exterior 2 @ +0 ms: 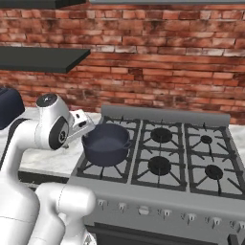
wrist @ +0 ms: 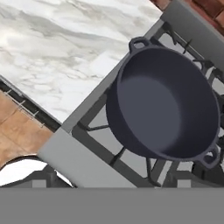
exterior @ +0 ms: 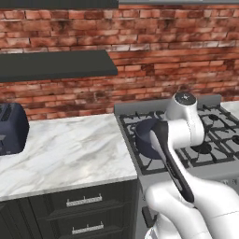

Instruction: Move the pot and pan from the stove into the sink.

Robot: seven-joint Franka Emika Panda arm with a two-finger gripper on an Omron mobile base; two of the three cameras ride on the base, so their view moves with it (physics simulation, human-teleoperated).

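Note:
A deep, dark blue-grey pot point(exterior: 145, 135) point(exterior 2: 106, 143) point(wrist: 166, 105) with two small loop handles stands empty on the front left burner of the stove point(exterior: 215, 122) point(exterior 2: 182, 165) point(wrist: 83, 162). My gripper point(exterior 2: 82, 125) hangs just left of the pot and a little above its rim, apart from it and holding nothing. In the hand view I look down into the pot from over the stove's left edge. In the left base view my own arm covers part of the pot. The pan and the sink are out of view.
White marble counter point(exterior: 65, 154) point(wrist: 52, 52) runs left of the stove, with a dark blue toaster point(exterior: 10, 128) point(exterior 2: 8, 106) at its far end. A dark shelf point(exterior: 56, 65) point(exterior 2: 38, 60) juts from the brick wall above. Drawers point(exterior: 84, 201) sit below.

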